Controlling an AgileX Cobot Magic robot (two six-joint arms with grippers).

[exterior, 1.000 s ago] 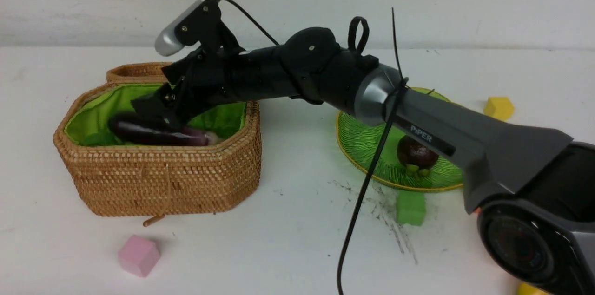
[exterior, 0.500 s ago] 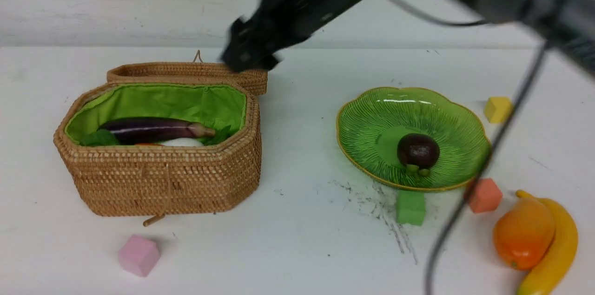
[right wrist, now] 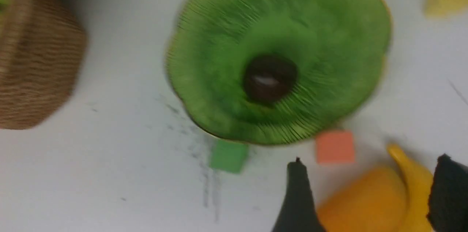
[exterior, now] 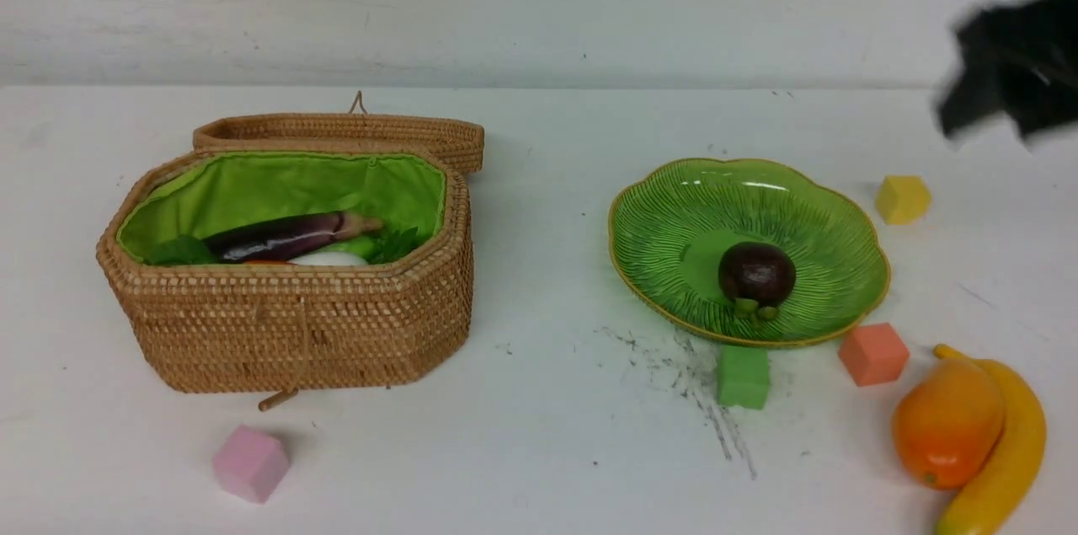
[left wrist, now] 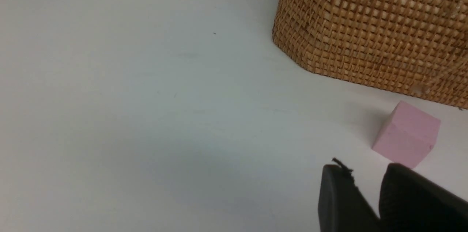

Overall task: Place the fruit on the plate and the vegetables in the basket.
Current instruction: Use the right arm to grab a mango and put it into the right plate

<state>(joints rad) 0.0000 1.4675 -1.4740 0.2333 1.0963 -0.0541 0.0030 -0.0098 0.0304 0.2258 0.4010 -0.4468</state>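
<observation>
A pink foam cube sits nearest on the white table, just in front of the basket. At the near right edge the mango and banana lie touching side by side, off the plate. The left gripper, low beside the pink cube, has its jaws parted only a little and empty. Dark scuff marks streak the surface by a green cube at the plate's near rim, with an orange cube close by. The mangosteen rests in the middle of the plate. Well apart to the left, the basket stands open. The eggplant lies inside on the green lining above the white radish and leafy greens. The lid is folded back behind. A yellow cube sits beyond the plate. The right gripper, a dark blur high at far right, hangs with jaws spread wide above mango and banana, gripping nothing. A plain white wall closes the scene.
</observation>
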